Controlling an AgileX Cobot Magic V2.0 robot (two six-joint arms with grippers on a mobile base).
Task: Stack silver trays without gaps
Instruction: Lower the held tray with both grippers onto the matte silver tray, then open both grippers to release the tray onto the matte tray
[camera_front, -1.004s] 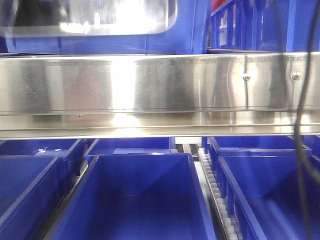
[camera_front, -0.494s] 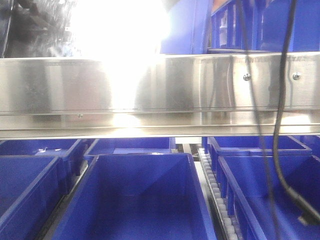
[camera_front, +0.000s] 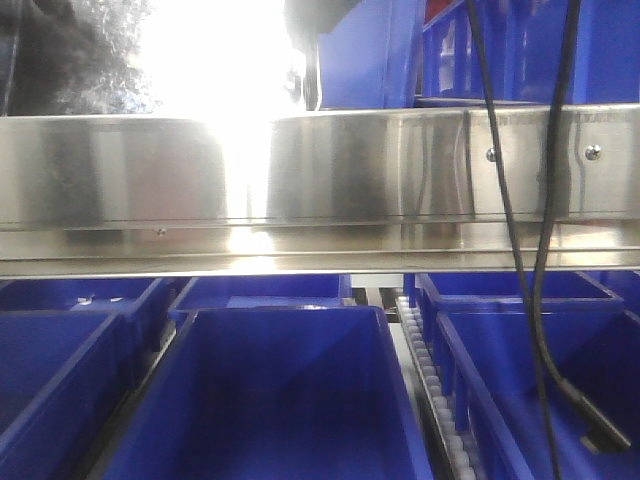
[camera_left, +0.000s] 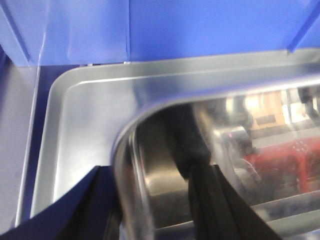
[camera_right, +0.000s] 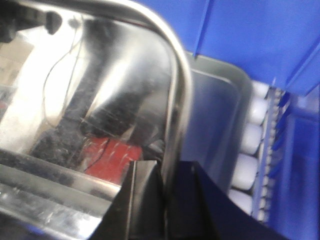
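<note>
Left wrist view has the left gripper (camera_left: 150, 200) open around the rounded corner rim of the upper silver tray (camera_left: 260, 130), which sits over the lower silver tray (camera_left: 85, 110) in front of a blue bin (camera_left: 200, 25). Right wrist view shows the right gripper (camera_right: 167, 200) pinching the upper silver tray's rim, with white rollers (camera_right: 250, 145) beside the lower silver tray.

glare: blown-out white upper left, streak down rail (camera_front: 245, 170) | wrist views: soft, blurred
</note>
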